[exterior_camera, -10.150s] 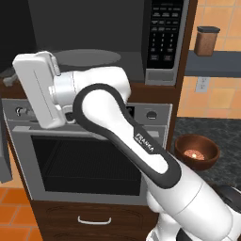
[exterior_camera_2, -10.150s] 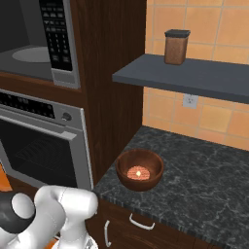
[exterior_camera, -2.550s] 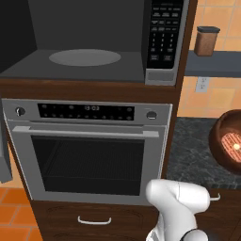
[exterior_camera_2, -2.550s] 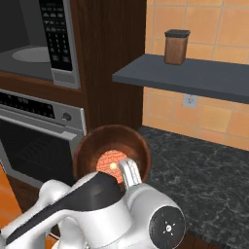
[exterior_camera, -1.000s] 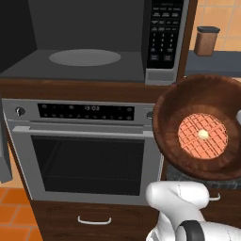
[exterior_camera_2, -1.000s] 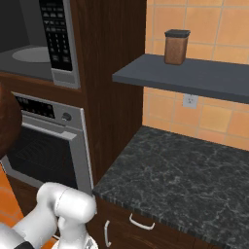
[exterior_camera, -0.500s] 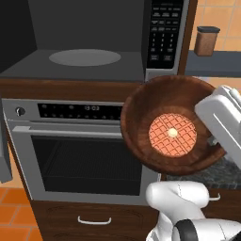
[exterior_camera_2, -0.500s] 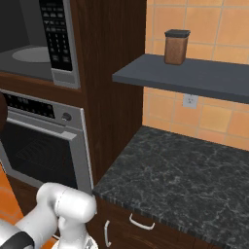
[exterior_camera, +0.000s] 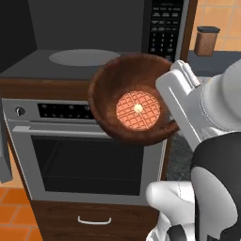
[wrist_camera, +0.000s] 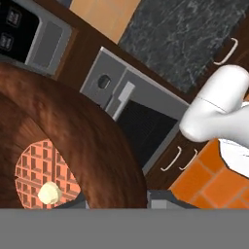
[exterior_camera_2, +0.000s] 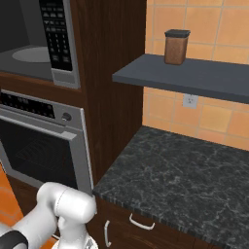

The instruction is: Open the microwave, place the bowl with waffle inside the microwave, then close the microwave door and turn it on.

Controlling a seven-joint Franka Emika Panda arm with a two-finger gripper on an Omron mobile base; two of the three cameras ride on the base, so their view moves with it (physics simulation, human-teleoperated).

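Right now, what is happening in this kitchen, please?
The robot arm is holding the bowl in the air with its gripper closed on the rim, in front of the wall oven. The bowl is tilted toward the left base camera, and the waffle lies inside it. The microwave above the oven is open, and its turntable is bare. The bowl is not yet inside.

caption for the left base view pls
Gripper carries the bowl with waffle toward the open microwave.
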